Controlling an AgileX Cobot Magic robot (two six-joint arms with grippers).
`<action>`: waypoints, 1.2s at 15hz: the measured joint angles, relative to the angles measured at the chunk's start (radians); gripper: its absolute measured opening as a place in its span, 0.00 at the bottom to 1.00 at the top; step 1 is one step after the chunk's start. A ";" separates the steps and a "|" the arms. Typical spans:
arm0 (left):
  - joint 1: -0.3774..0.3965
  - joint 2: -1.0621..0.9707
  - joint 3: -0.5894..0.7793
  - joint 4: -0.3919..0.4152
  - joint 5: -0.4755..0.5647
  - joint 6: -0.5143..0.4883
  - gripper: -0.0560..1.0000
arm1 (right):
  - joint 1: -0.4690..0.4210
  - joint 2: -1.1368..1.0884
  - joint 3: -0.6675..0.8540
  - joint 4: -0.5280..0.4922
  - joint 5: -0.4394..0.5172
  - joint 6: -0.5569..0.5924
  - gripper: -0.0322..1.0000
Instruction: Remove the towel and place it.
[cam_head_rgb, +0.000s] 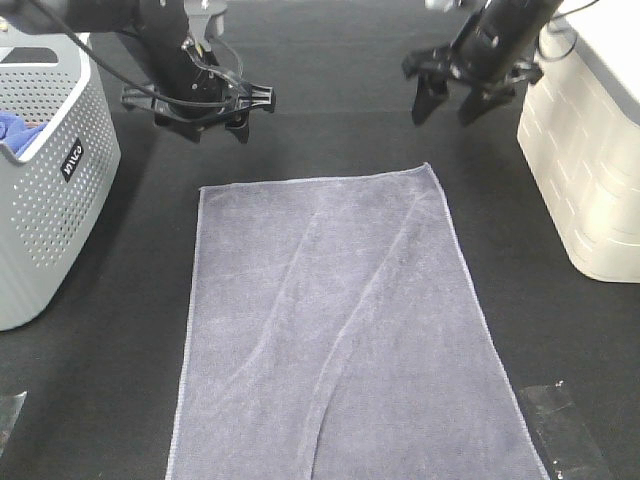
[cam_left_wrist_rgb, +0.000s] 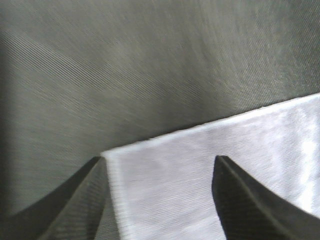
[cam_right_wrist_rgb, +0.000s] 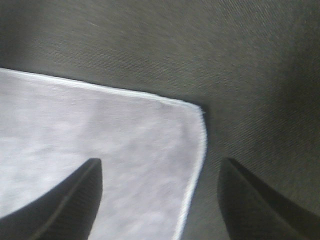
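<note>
Here the black table (cam_head_rgb: 130, 340) carries the towel (cam_head_rgb: 340, 330), spread flat down its middle, with the near end cut off by the high view's edge. A grey basket (cam_head_rgb: 40, 220) stands to its left and a white bin (cam_head_rgb: 590, 170) to its right. The left gripper (cam_head_rgb: 213, 130) and the right gripper (cam_head_rgb: 445, 115) hang by the towel's far corners, jaws spread wide and holding nothing.

One small black label (cam_head_rgb: 72, 158) sits on the grey perforated basket (cam_head_rgb: 40, 215) at the left edge of the exterior view; its white capitals run sideways, too small to read.
</note>
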 joint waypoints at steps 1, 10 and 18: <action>0.022 0.043 -0.065 -0.064 0.052 0.033 0.62 | 0.000 0.029 -0.015 -0.005 -0.001 0.000 0.64; 0.061 0.230 -0.275 -0.115 0.192 0.068 0.62 | -0.001 0.166 -0.030 -0.042 -0.146 0.008 0.64; 0.061 0.276 -0.278 -0.090 0.194 0.069 0.62 | -0.002 0.220 -0.038 -0.060 -0.199 0.010 0.58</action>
